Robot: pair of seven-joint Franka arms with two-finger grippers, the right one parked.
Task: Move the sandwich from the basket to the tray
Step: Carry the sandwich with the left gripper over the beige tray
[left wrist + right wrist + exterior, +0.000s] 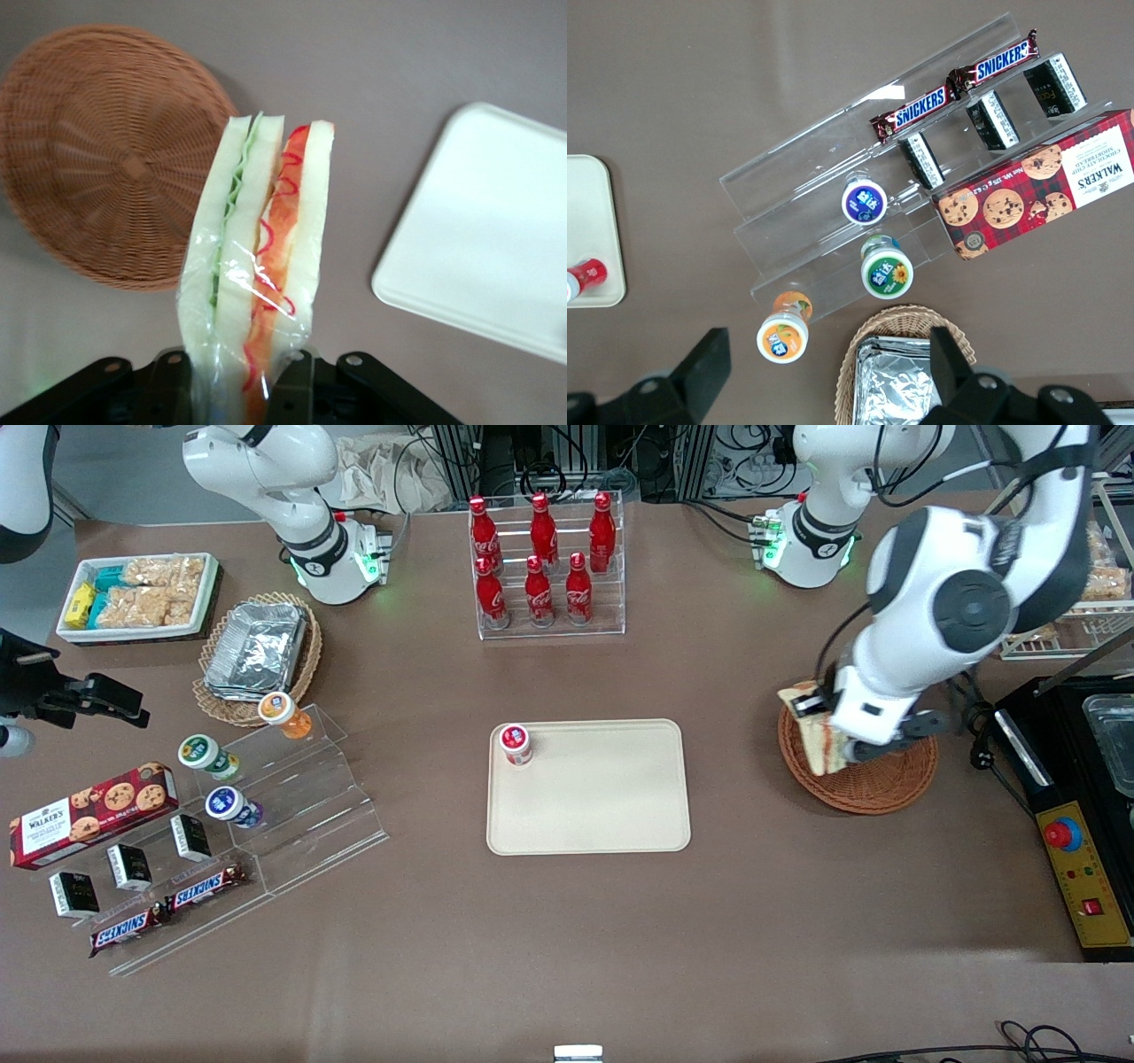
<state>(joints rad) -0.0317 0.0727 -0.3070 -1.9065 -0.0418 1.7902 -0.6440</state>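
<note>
Gripping the sandwich (257, 266) between clenched fingers (292, 381), we are holding our gripper (842, 744) above the basket (873, 779) at the working arm's end of the surface (567, 957). We are seeing the tray (602, 797) lying mid-surface, a small red-lidded cup (515, 743) sitting on it.

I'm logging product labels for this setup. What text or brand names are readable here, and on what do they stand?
"SNICKERS": two bars on the clear stepped stand.
"WALKER'S": red tartan cookie box.
Coca-Cola script: red bottles, barely readable.
Cup lids and black packets: too small.
None: the sandwich held by the gripper above the basket, or the tray.
</note>
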